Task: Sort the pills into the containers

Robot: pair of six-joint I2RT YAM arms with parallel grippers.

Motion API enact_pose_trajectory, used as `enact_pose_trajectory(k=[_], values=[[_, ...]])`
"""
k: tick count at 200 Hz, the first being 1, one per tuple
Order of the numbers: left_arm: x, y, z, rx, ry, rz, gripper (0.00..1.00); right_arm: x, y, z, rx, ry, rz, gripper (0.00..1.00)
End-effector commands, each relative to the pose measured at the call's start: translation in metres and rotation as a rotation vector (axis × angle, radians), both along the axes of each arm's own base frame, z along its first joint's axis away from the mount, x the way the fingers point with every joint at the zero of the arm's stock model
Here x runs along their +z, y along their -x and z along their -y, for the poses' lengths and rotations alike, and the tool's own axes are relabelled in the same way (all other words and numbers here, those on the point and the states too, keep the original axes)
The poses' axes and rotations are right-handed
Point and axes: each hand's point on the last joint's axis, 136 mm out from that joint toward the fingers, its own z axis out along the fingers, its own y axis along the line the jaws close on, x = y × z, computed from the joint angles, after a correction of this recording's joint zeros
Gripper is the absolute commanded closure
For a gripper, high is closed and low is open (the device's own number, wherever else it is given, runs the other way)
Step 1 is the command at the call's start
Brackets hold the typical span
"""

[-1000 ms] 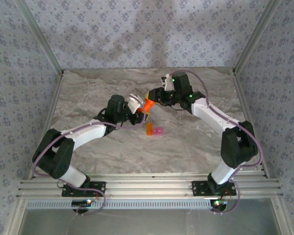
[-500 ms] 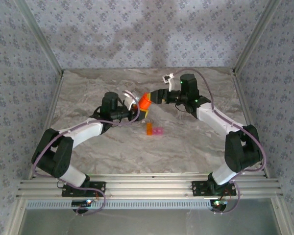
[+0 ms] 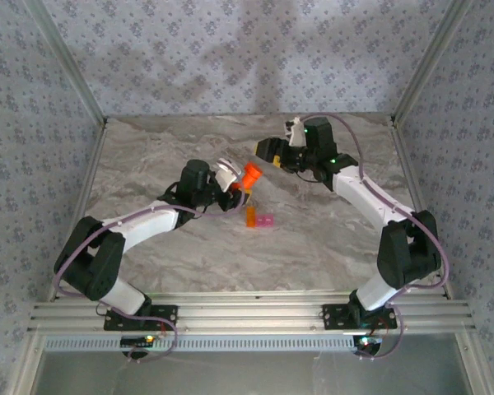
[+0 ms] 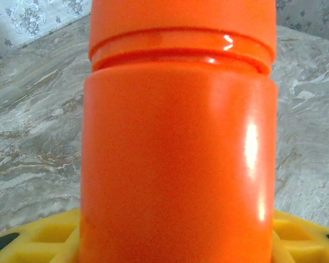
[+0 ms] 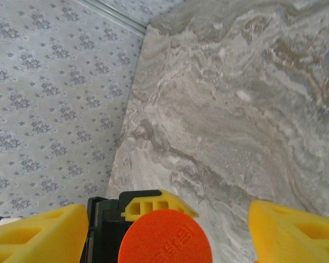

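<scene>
My left gripper (image 3: 240,180) is shut on a tall opaque orange bottle (image 3: 249,174), held tilted above the table. In the left wrist view the bottle (image 4: 178,164) rises close in front of the camera with its cap on, and yellow fingers (image 4: 38,241) show at its base. My right gripper (image 3: 266,151) hangs open just behind and to the right of the bottle, apart from it. Its wide-set yellow fingers (image 5: 38,235) frame the round orange cap (image 5: 165,241) from above. The containers (image 3: 259,219), a tiny orange box joined to a pink one, rest on the table just in front of the bottle.
The marble table (image 3: 173,156) is enclosed by patterned walls (image 3: 58,99) on three sides with metal posts at the corners. An aluminium rail (image 3: 247,313) carrying both arm bases runs along the near edge.
My right gripper, which sat at the bottle's cap, has opened and drawn back to the right. The left gripper is where it was, with the bottle still in it.
</scene>
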Motion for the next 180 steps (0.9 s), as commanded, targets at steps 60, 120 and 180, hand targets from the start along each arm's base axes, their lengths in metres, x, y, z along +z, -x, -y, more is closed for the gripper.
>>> enact_pose_trajectory(k=[60,120,180], values=[[0.02,-0.007,0.007,-0.008,-0.005,0.071,1.0,-0.018,0.012,-0.026,0.046,0.027,-0.089,0.31],[0.02,-0.007,0.008,-0.009,0.005,0.065,1.0,-0.017,0.017,-0.029,0.077,0.019,-0.076,0.65],[0.04,0.003,0.007,-0.089,0.167,-0.026,1.0,0.017,0.002,-0.008,0.114,-0.021,0.199,0.71]])
